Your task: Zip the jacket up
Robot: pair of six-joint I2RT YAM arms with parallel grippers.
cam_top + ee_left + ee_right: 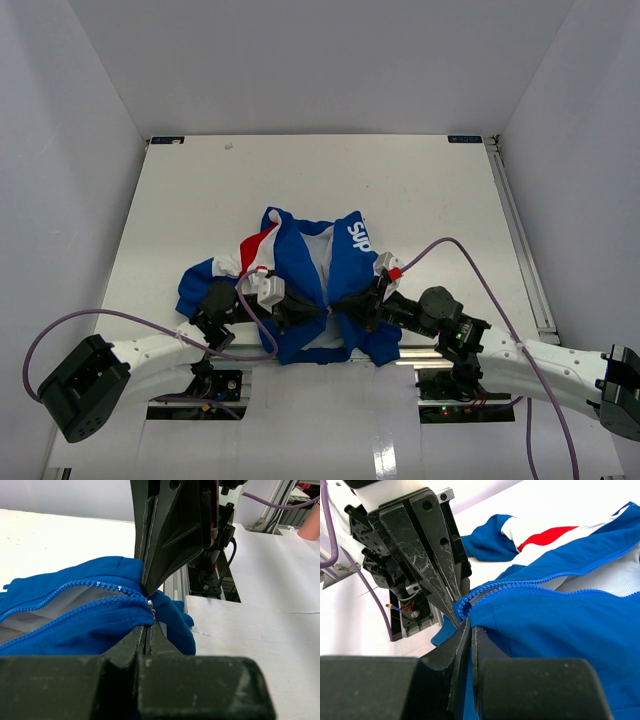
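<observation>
White counter [420, 190] takes up most of the top view, boxed in by plain pale walls [60, 150] on the left, back and right. A metal rail [522, 240] runs down the counter's right edge.

The jacket [290, 250] is sitting at the near middle of the counter, right between the two arms. It's royal blue and lying front-up, with the front spread open so the white lining shows. There's a red and white panel [258, 245] on its left side and white lettering [358, 237] on the right front.

The left arm [150, 352] comes in low from the bottom left, bent so its forearm lies along the near edge. The right arm [540, 362] mirrors it from the bottom right. A purple cable [90, 320] loops off the left one, and another purple cable [470, 255] arcs over the right one.

The two claws meet basically nose to nose at the jacket's bottom hem. The left claw [147, 630] has its fingers pressed together, pinching the blue fabric right at the foot of the zipper. The right claw [469, 627] is the same deal, fingers squeezed onto the hem from the other side. In the left wrist view the tips of the two claws are only just apart.

The zipper teeth [90, 587] are still two separate rows that come together at that pinched spot. There's a tiny silvery bit [152, 611] there, too small to tell exactly what it is.
</observation>
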